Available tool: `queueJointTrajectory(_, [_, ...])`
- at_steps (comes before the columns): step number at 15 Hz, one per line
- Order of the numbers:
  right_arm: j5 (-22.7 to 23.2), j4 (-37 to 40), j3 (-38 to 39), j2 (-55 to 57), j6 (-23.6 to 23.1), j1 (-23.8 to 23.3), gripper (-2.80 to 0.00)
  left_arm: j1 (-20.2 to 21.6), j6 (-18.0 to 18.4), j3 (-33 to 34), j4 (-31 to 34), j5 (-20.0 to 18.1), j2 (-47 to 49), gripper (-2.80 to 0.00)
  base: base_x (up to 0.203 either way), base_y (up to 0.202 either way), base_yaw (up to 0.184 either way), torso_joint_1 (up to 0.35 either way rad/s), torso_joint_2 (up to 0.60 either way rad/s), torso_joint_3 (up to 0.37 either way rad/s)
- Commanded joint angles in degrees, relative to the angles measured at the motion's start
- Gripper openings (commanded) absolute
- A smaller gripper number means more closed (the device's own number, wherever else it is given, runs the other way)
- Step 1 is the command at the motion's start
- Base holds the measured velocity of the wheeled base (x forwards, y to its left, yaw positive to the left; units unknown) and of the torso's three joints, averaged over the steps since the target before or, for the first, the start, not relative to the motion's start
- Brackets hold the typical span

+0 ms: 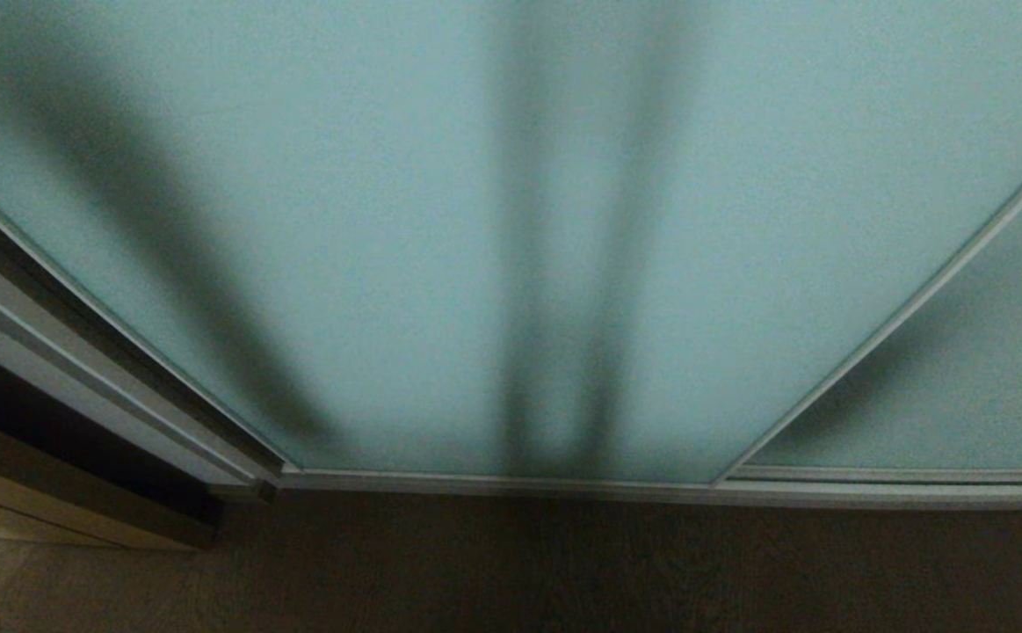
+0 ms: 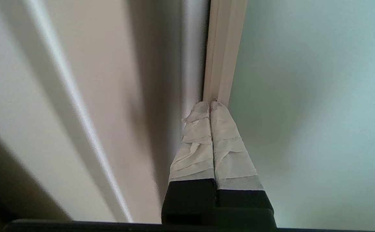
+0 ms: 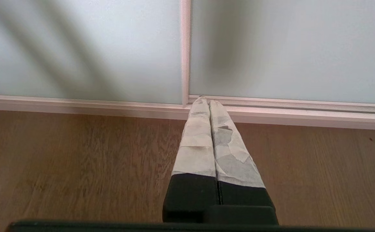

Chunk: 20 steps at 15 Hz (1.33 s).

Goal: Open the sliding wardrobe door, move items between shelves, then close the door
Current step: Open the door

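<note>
The sliding wardrobe door (image 1: 440,220), frosted pale blue-green glass in a thin silver frame, fills the head view and stands across the bay. In the left wrist view my left gripper (image 2: 210,103) is shut with nothing between its taped fingers. Its tips rest against the door's pale frame strip (image 2: 224,48), with the door's glass (image 2: 319,96) on one side. My right gripper (image 3: 208,100) hangs shut and empty above the wooden floor (image 3: 77,161), pointing at the foot of the doors. The items and the shelves are hidden behind the glass. Neither arm shows in the head view.
A duller frosted twin panel (image 1: 959,387) sits at the right behind the door. The silver floor track (image 1: 563,488) runs along the doors' foot. A pale side panel (image 2: 87,80) adjoins the door's frame. A wooden board (image 1: 54,492) lies at the lower left.
</note>
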Motion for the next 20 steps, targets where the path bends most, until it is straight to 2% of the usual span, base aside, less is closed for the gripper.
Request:
queueJointTrajectory(1, [0.0, 0.0, 0.1, 0.1, 0.0, 0.0, -2.80, -0.7, -0.2, 1.4, -0.1, -2.4, -2.0, -2.80, 0.000, 0.000, 0.000, 0.000, 0.00, 0.000])
queueJointTrajectory(4, [0.0, -0.1, 0.0, 0.0, 0.0, 0.0, -2.80, -1.6, -0.8, 2.4, 0.0, -3.7, -4.6, -2.80, 0.000, 0.000, 0.000, 0.000, 0.00, 0.000])
queueJointTrajectory(7, [0.0, 0.0, 0.0, 0.1, 0.0, 0.0, -2.80, -1.2, -3.0, 2.0, -0.3, -2.7, -6.5, -2.80, 0.000, 0.000, 0.000, 0.000, 0.00, 0.000])
queueJointTrajectory(12, [0.0, 0.0, 0.0, 0.0, 0.0, 0.0, -2.80, -0.4, -2.9, 3.0, -0.6, -1.0, -9.5, -2.80, 0.000, 0.000, 0.000, 0.000, 0.00, 0.000])
queueJointTrajectory(16, [0.0, 0.0, 0.0, 0.0, 0.0, 0.0, -2.80, -0.4, -2.8, 2.4, -0.2, -0.3, -6.3, -2.80, 0.000, 0.000, 0.000, 0.000, 0.00, 0.000])
queueJointTrajectory(20, [0.0, 0.0, 0.0, 0.1, 0.0, 0.0, -2.80, -1.2, -2.8, -1.9, 0.0, -0.6, -0.5, -2.80, 0.000, 0.000, 0.000, 0.000, 0.00, 0.000])
